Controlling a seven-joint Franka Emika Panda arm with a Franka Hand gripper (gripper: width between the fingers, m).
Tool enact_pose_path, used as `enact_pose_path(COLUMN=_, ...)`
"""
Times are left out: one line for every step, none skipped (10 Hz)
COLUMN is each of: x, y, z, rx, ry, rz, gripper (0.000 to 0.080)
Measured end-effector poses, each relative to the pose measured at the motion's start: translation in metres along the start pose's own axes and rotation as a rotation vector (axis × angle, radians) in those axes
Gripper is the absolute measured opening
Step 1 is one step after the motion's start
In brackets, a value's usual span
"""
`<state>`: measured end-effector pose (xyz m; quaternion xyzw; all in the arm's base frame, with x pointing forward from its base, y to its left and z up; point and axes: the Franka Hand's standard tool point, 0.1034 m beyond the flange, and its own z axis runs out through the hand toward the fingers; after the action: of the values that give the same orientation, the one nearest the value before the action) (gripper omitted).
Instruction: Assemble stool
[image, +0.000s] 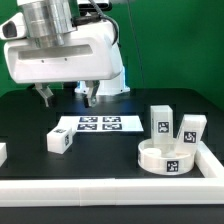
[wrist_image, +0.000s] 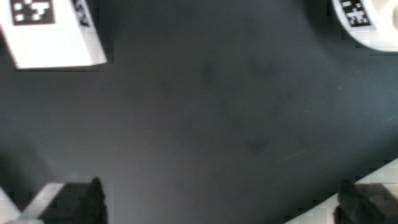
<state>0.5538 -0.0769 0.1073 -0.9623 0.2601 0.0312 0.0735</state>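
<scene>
Stool seat (image: 170, 158) lies at the exterior view's right with two upright legs (image: 161, 122) standing in it; another leg (image: 59, 141) lies beside the marker board (image: 97, 125). My hand (image: 66, 97) hangs open, empty; I judge I should centre over that leg, jaws astride its narrow sides, before descending.

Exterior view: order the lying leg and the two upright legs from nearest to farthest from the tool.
1. lying leg: just in front of the open tool, exterior view's left.
2. inner upright leg: exterior view's right.
3. outer upright leg: farthest toward that right.
</scene>
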Motion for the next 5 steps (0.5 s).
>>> enact_pose_path(x=0.0, y=0.001, z=0.0, rx=-0.001, ry=0.0, rz=0.002, gripper=0.0648)
enact_pose_path(x=0.001, y=0.004, z=0.002, rx=-0.002, ry=-0.002, rz=-0.002, gripper=0.0648)
enact_pose_path(x=0.001, y=0.017, z=0.011, rx=-0.01, ry=-0.012, rz=-0.023, gripper=0.0648)
enact_pose_path(x=0.001, y=0.034, z=0.017, rx=-0.019, ry=-0.02, rz=-0.036, gripper=0.0648)
enact_pose_path(x=-0.001, y=0.047, z=0.023, rx=-0.027, ry=-0.016, rz=-0.05, gripper=0.0648)
